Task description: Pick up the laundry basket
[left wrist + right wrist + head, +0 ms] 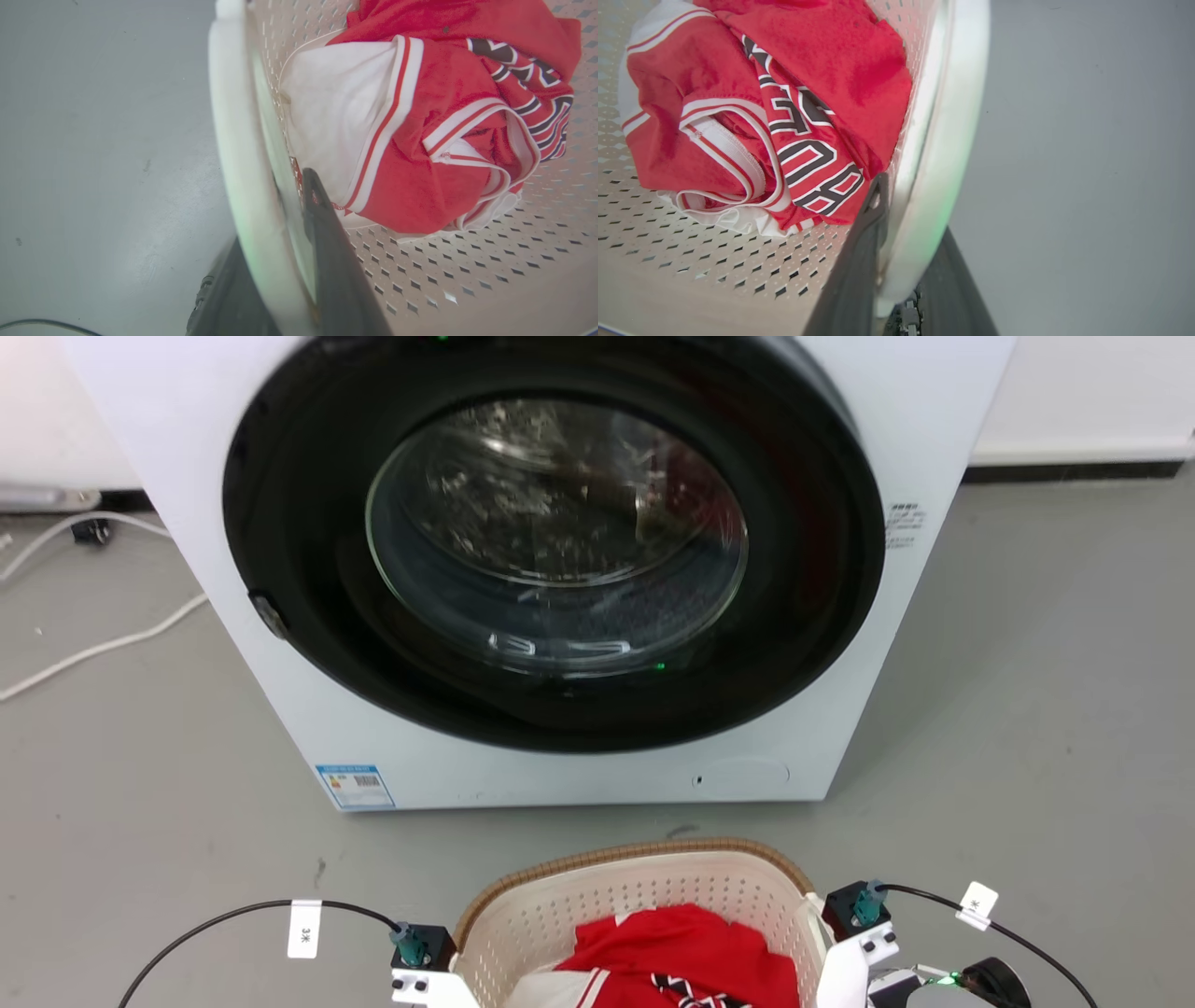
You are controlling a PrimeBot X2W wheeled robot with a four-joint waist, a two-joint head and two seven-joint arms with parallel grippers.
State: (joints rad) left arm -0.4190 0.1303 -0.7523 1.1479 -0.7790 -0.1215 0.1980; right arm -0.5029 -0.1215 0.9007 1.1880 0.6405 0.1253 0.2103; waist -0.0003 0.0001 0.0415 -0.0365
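The laundry basket (644, 852) sits low in the head view's centre, cream and perforated with a tan rim, just in front of the washing machine. Red and white clothing (681, 943) lies inside it. In the left wrist view my left gripper (275, 219) straddles the basket's white side handle (233, 140), one finger inside the wall and one outside, shut on it. My right gripper (913, 210) clamps the opposite white handle (957, 116) the same way. Both wrists (422, 957) flank the basket.
A white front-loading washing machine (560, 569) with its round dark door shut stands right behind the basket. White cables (93, 649) trail over the grey floor at the left. Open floor lies on both sides of the basket.
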